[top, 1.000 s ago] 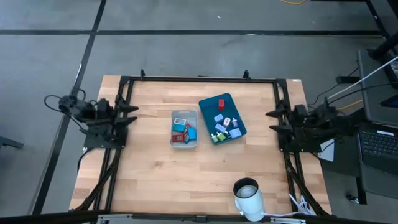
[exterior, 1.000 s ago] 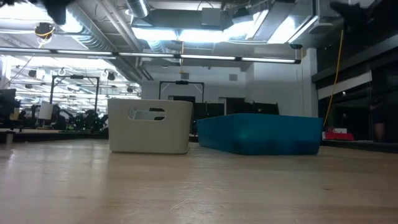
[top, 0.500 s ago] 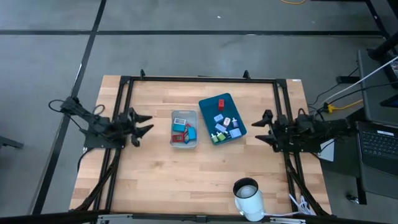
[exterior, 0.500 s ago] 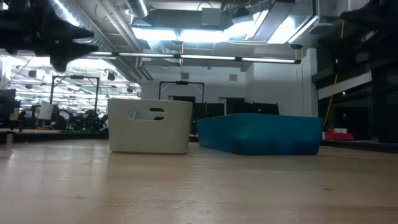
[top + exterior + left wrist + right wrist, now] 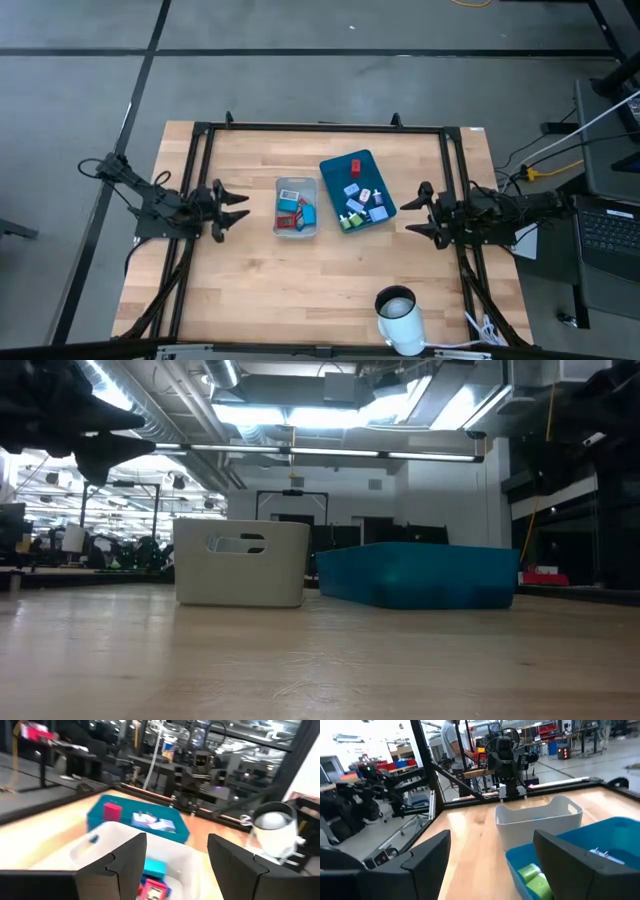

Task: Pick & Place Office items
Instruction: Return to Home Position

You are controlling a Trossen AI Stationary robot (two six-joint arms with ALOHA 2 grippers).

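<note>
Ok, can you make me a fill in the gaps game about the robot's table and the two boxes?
1. The left gripper and the right gripper are both ___ and hold nothing.
2. The teal tray stands on the ___ gripper's side of the grey bin.
3. The green pieces lie in the ___, not the bin.
4. The table is made of ___.
Missing words: open; right; tray; wood.
</note>
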